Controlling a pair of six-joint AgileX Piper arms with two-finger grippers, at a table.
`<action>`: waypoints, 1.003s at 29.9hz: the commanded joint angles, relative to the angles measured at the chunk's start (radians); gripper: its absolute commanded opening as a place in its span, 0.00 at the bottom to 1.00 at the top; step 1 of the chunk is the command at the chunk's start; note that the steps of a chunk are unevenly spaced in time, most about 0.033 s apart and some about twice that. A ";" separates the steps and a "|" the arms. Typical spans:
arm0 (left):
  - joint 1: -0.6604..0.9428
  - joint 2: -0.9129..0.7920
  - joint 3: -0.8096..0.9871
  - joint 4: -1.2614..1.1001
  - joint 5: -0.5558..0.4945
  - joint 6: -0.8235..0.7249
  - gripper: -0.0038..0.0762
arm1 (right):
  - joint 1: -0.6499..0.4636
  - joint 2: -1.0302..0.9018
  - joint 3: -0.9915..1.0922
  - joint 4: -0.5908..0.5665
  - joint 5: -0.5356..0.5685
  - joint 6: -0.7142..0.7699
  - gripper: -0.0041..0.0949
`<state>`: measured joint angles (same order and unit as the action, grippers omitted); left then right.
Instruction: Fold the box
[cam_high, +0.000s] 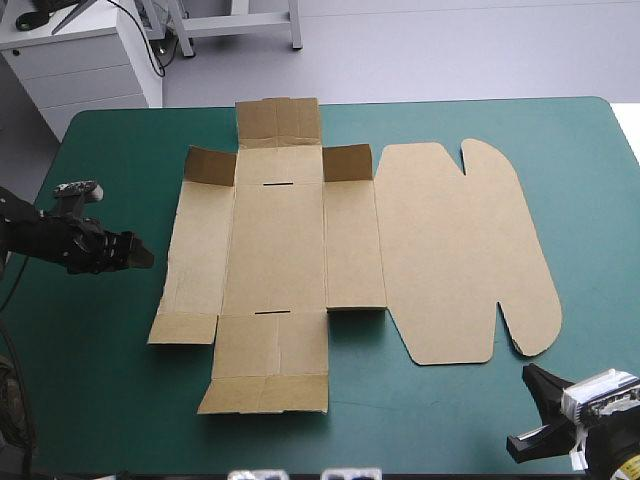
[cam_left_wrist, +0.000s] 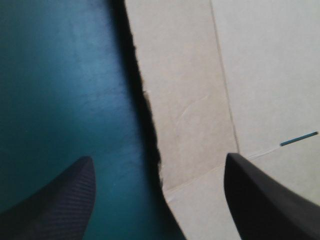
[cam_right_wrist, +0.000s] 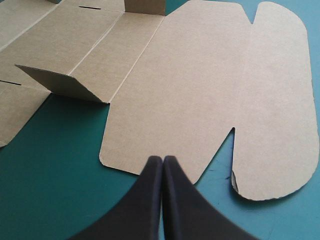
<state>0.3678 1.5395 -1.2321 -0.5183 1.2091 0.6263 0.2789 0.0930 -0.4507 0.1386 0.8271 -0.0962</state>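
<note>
Jaws first: left gripper (cam_left_wrist: 157, 162) is holding its pair wide apart, gripping nothing; right gripper (cam_right_wrist: 162, 161) is pressing its pair together into one point, also empty.

Box (cam_high: 280, 240) is lying mostly flat at the middle of the teal-green cover (cam_high: 100, 380). Its base and wall panels are lying toward 9 o'clock and the rounded lid (cam_high: 460, 250) toward 3 o'clock. Small corner flaps (cam_high: 347, 162) at 12 o'clock are tilting up.

Left gripper is hovering at 9 o'clock of the sheet, just off the side-wall panel (cam_left_wrist: 185, 100). That panel's ragged edge is running ahead between the fingers (cam_left_wrist: 65, 200), one over cover, one over board. Right gripper is sitting at 5 o'clock, near the lid's notched end, apart from it.

Judging: folding is barely starting, and the first wall raise is in hand. Next move is calling for a finger slipping under that edge and hinging the panel along its crease, without shoving the sheet toward 3 o'clock.
</note>
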 joint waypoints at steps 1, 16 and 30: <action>0.003 -0.040 -0.033 0.078 0.016 -0.063 0.70 | 0.000 0.012 -0.024 0.004 -0.073 -0.002 0.02; 0.003 0.098 0.015 -0.058 0.083 -0.024 0.70 | 0.000 0.012 -0.024 0.004 -0.073 -0.002 0.02; 0.003 0.202 0.189 -0.323 0.076 0.186 0.70 | 0.000 0.012 -0.024 0.004 -0.073 -0.004 0.02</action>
<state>0.3754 1.7484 -1.0587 -0.7315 1.2081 0.7648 0.2789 0.0930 -0.4495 0.1386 0.8271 -0.0962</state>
